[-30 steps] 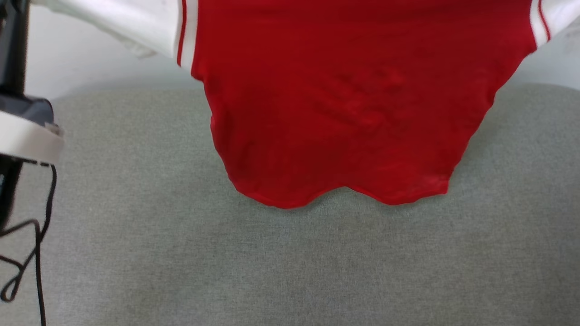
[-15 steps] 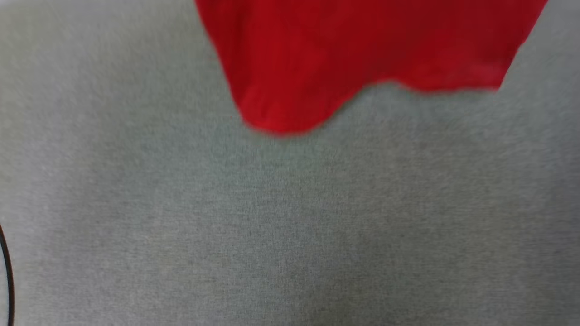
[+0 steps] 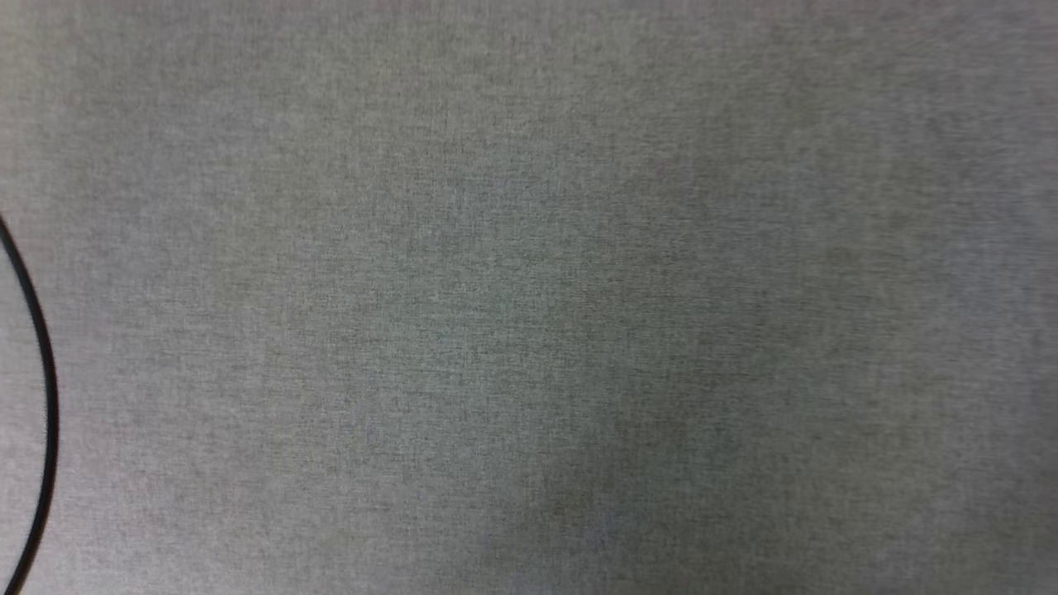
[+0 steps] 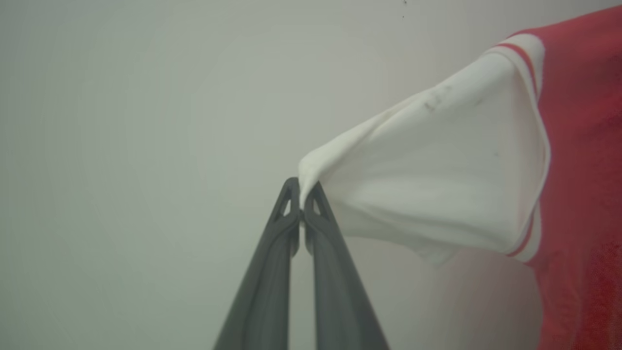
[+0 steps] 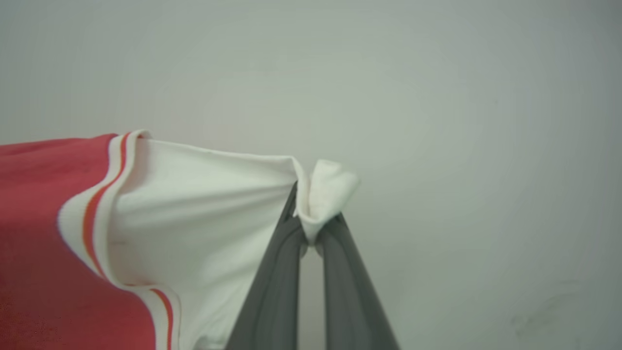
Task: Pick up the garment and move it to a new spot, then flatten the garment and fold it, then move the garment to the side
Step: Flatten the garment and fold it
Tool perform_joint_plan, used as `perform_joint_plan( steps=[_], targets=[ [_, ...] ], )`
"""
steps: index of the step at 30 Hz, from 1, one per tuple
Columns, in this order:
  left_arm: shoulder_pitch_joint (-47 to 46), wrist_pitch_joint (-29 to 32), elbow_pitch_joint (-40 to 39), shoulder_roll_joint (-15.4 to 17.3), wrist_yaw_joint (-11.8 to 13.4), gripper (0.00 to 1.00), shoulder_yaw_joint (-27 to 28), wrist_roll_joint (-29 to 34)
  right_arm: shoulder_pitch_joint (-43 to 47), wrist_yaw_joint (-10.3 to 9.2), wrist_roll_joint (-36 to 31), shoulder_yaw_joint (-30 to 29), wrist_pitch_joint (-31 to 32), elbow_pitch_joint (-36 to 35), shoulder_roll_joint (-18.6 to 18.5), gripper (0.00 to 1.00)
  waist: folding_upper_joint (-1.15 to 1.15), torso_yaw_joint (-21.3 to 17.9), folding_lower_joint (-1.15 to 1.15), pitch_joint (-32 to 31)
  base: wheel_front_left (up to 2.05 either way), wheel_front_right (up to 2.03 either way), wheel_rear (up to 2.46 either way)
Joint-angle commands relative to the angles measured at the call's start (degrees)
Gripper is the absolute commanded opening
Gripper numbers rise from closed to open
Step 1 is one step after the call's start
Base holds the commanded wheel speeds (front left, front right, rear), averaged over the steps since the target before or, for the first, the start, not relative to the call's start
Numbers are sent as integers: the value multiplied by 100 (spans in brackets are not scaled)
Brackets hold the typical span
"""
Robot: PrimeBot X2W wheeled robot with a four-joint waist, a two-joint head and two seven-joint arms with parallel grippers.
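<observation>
MID-AIR, BOTH ARMS: The garment (image 4: pixel 578 146), a red jersey w/ white short sleeves, hangs stretched between two pinches, clear of the bench (image 3: pixel 529 297). The left gripper (image 4: pixel 302 194) has its fingers closed to a narrow slit on the very tip of one white sleeve (image 4: pixel 437 170). The right gripper (image 5: pixel 311 218) is likewise clamped on the bunched tip of the other sleeve (image 5: pixel 204 204), a small fold of cloth poking out past the fingers. White-and-red striped trim (image 5: pixel 97 209) marks each shoulder seam. A pale wall (image 4: pixel 146 121) sits behind both arms. In the head view, the grey cloth-topped bench lies below, w/ a black cable (image 3: pixel 45 397) curving along its left edge.

Step in hand, prob.: carrying the jersey to its new spot, ahead of laying it flat. To do it well:
- hold both arms level and apart, so the body hangs square, no sag
- go slow, since both pinches are thin, right at the sleeve ends, and a jerk could slip one
- lower hem first, then draw back so the cloth lays out w/o wrinkles
- let go only once the shoulders are down

Writing: none legible here. No print, brand tag or label can be read in these views.
</observation>
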Motion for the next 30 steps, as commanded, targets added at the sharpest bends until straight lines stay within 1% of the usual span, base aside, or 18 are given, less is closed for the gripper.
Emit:
perform_joint_plan(
  steps=[1,4,6,11,13,18,23,26,30],
  targets=[
    [-88,-62,154,23,15,0,29,24,-72,-20,-33,-65,-70,88,-21,0,0,74,-2,151,0,0,0],
    [-213,-291,528,-112,-47,0,-62,48,-136,-19,-56,18,-291,356,73,0,0,95,-2,235,0,0,0],
    [-170,-444,725,-200,-90,0,-129,49,-2,-18,21,11,-404,477,155,0,0,113,-2,239,0,0,0],
    [261,-736,1079,-494,-174,0,-384,37,523,-17,228,122,-568,696,204,0,0,153,-2,130,0,0,0],
    [494,-825,1144,-556,-209,0,-460,10,799,-17,374,136,-643,747,193,0,0,148,-2,27,0,0,0],
    [1463,-955,1062,-782,-106,0,-662,-54,1726,-17,821,231,-745,888,181,0,0,110,-2,-390,0,0,0],
    [2606,-989,913,-859,-47,0,-803,-207,2832,-16,1413,422,-674,830,80,0,0,66,-2,-909,0,0,0],
    [3284,-991,824,-907,-18,0,-876,-341,3649,-16,1831,576,-643,697,45,0,0,56,-2,-1272,0,0,0],
    [4177,-921,696,-873,0,0,-971,-518,4723,-17,2338,844,-473,459,-42,0,0,15,-2,-1704,0,0,0]
  ],
)
